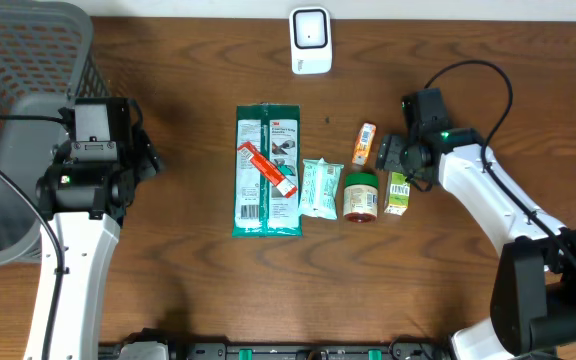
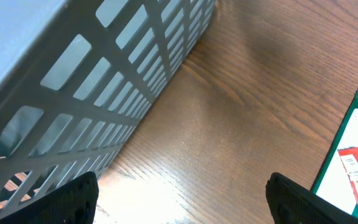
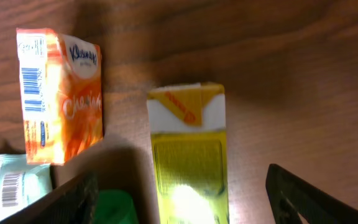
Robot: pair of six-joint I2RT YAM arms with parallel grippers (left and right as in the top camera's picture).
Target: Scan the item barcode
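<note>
A small yellow-green carton (image 3: 188,155) lies flat on the wooden table, between the two fingers of my right gripper (image 3: 185,202). The jaws are open, with a gap on each side of the carton. From overhead the carton (image 1: 398,192) is at the right end of a row of items, with the right gripper (image 1: 396,165) just over its far end. The white barcode scanner (image 1: 310,40) stands at the table's back edge. My left gripper (image 2: 182,199) is open and empty above bare table, beside the basket.
An orange tissue pack (image 3: 61,93) with a barcode lies left of the carton. A green-lidded jar (image 1: 360,195), a teal packet (image 1: 320,187) and a large green wipes pack (image 1: 268,200) with a red tube (image 1: 267,168) on it fill the row. A grey mesh basket (image 1: 28,60) is far left.
</note>
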